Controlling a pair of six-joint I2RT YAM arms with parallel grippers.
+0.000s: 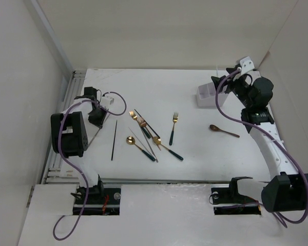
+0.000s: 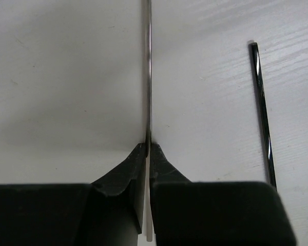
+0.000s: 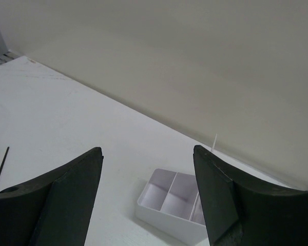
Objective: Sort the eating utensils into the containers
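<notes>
I had the left gripper (image 1: 96, 118) at the left of the overhead frame. Its wrist view showed the fingers (image 2: 128, 169) pinching a thin grey stick (image 2: 149, 77), which ran straight up and out of the top of that frame. A dark chopstick (image 2: 262, 113) lay on the table (image 1: 195, 164) at the right of the same view, apart from the gripper.

The right gripper (image 3: 148, 149) hung at the upper right of the overhead frame with its fingers spread wide and nothing between them. Below it, at the lower centre of its wrist view, sat the white bin (image 3: 164, 219), its compartments open to the camera. A pale stick (image 3: 214, 142) stood up from the bin's far right side.

Across the middle of the overhead frame lay the loose utensils: a gold fork (image 1: 173, 128), a gold spoon (image 1: 138, 146), and more forks, spoons and chopsticks crossing one another beside them. A brown spoon (image 1: 223, 130) lay alone further right, nearer the bin.
</notes>
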